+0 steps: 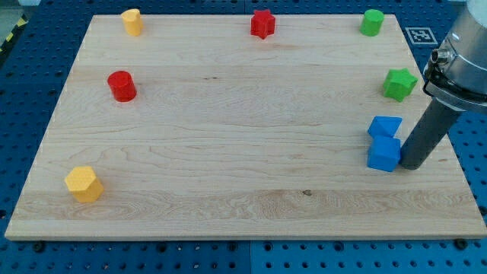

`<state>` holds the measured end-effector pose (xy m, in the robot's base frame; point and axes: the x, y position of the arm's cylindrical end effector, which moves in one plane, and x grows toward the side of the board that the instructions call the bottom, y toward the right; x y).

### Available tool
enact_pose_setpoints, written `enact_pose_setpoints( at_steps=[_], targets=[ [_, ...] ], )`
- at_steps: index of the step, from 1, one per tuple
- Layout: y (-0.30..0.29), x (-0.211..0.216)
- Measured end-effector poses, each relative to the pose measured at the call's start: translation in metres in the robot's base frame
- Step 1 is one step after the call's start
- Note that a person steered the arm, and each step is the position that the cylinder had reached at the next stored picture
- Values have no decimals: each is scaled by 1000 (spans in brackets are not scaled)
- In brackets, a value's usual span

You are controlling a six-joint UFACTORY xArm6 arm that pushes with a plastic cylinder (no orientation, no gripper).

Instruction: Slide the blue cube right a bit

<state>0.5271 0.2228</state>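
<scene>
Wooden table [228,152], pale plank top, set on a blue perforated base [23,91]; a black-and-white marker tag [419,35] lies off the table's upper right corner

Items on the table:
- Blue cube [383,154]: near the view's right edge, lower half, flat on the wood
- Second blue block [385,126], irregular shape: directly above the cube toward the view's top, touching it or nearly so
- Green star-like block [399,84]: right side, above the blue pair, apart from them
- Green cylinder [372,22]: top right corner
- Red star-like block [262,23]: top edge, centre
- Yellow block [132,22], rounded: top edge, left of centre
- Red cylinder [122,86]: left side, upper half
- Yellow hexagonal block [84,183]: lower left, well apart from all others

Arm: dark rod entering from the view's right, tilted, under a grey collar. My tip [409,165] rests on the table just beside the blue cube's right face, touching or almost touching; contact cannot be told for sure

Pincer: none fitted, so nothing opens, closes or holds anything; the rod ends bare
</scene>
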Motion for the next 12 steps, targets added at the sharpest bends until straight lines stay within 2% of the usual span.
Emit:
enact_pose_setpoints(
  at_steps=[2, 3, 4, 5, 6, 8, 12],
  targets=[
    [1, -1],
    [-4, 37],
    [-42, 33],
    [-89, 3],
    [-104, 2],
    [-71, -26],
    [-45, -16]
  ],
)
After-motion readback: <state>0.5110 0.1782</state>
